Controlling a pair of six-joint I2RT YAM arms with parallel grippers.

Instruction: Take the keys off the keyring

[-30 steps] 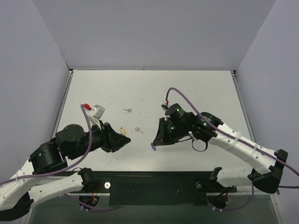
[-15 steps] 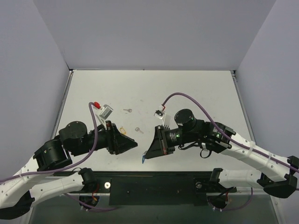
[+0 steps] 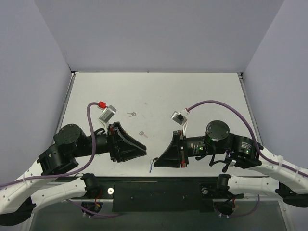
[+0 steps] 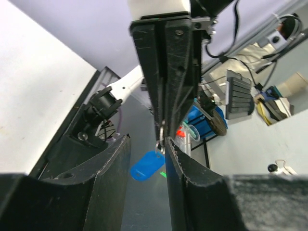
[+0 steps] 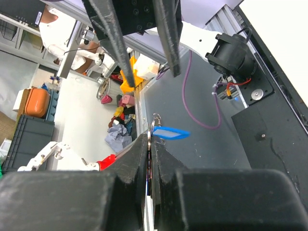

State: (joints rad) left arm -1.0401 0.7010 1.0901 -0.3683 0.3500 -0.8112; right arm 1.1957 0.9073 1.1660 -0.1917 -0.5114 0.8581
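Note:
My right gripper point(image 3: 155, 163) is shut on the thin metal ring of the keyring point(image 5: 153, 123), lifted over the table's near edge. Its blue tag point(image 5: 171, 133) hangs just past the fingertips and shows in the left wrist view as the blue tag point(image 4: 147, 165). My left gripper point(image 3: 144, 150) points at the right one, tip to tip and a little apart. The left gripper point(image 4: 147, 139) is open, and the tag and ring show through its gap. Two small silver keys point(image 3: 131, 114) point(image 3: 142, 134) lie on the table. Whether a key hangs on the ring I cannot tell.
A black bar point(image 3: 159, 190) runs along the near edge below both grippers. Grey walls close off the white table point(image 3: 202, 91) on three sides. The left arm's body point(image 3: 72, 144) lies low over the table's left front.
Both arms swung toward the near edge and now face each other. The right gripper carried the blue tag up and toward the near edge. The left jaws narrowed slightly and cover the yellow tag.

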